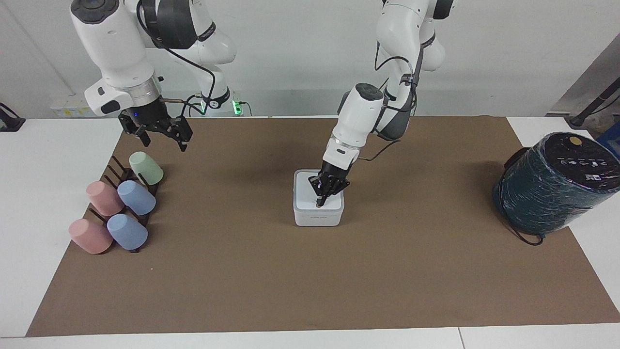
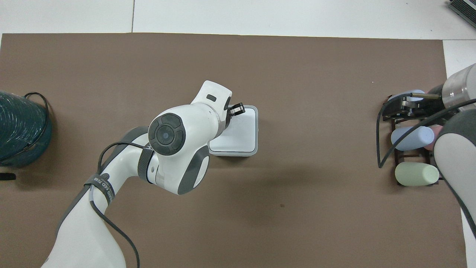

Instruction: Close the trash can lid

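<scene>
The small white trash can [image 1: 317,219] stands mid-mat; it also shows in the overhead view [image 2: 253,149]. Its white lid [image 1: 305,191] lies flat on the can, and nothing of the inside shows. The lid also shows in the overhead view [image 2: 243,134]. My left gripper [image 1: 319,202] is shut, points down and touches the lid's top with its tips, near the edge farther from the robots. The round button is hidden under the tips. In the overhead view the left gripper [image 2: 236,110] partly covers the lid. My right gripper [image 1: 161,138] is open and waits above the cup rack.
A dark rack with several pastel cups [image 1: 118,208] lies at the right arm's end of the mat, also in the overhead view [image 2: 412,149]. A large dark-teal wrapped cylinder [image 1: 552,186] with a black cable stands at the left arm's end.
</scene>
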`<state>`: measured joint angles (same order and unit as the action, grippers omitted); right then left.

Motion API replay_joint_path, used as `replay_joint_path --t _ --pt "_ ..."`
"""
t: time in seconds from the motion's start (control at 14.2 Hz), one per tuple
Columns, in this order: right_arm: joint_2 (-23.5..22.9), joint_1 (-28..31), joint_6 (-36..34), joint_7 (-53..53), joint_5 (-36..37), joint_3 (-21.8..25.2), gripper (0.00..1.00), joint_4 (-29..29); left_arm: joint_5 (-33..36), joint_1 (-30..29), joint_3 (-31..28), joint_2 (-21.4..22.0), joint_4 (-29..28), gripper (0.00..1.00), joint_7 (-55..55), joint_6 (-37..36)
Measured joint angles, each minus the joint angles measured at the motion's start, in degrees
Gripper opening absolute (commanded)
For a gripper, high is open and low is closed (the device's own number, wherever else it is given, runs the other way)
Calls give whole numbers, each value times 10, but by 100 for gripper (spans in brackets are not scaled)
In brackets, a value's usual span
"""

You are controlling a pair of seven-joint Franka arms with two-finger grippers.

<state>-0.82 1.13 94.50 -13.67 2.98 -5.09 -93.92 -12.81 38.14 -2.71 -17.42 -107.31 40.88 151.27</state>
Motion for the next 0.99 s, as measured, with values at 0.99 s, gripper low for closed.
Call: replay_joint_path --t 0.99 --pt "0 0 0 0 0 0 100 0 44 -116 -13 -4 188 0 -73 -367"
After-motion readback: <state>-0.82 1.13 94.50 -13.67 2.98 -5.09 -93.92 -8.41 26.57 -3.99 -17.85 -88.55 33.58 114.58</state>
